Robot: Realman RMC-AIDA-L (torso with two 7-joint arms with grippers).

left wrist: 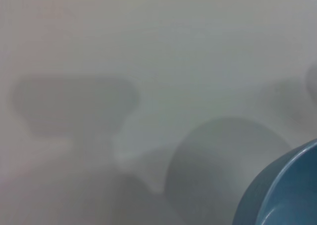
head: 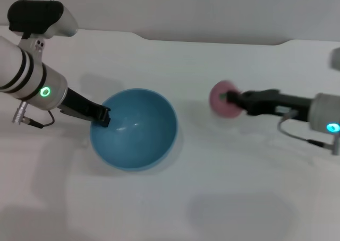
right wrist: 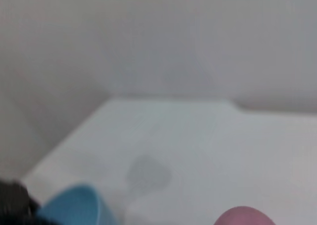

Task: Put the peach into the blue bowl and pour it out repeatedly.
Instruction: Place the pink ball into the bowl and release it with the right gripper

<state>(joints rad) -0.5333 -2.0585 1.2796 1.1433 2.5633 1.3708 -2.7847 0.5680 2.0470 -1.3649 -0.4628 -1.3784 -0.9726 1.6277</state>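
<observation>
The blue bowl (head: 134,128) sits on the white table, left of centre, and looks empty. My left gripper (head: 101,117) is shut on the bowl's left rim. The bowl's edge also shows in the left wrist view (left wrist: 285,190) and in the right wrist view (right wrist: 74,205). The pink peach (head: 223,99) is held above the table to the right of the bowl, clear of it. My right gripper (head: 232,99) is shut on the peach from the right. The top of the peach shows in the right wrist view (right wrist: 243,216).
The white table (head: 212,198) ends at a far edge against a pale wall (head: 212,13). The peach's shadow lies on the table below and left of it.
</observation>
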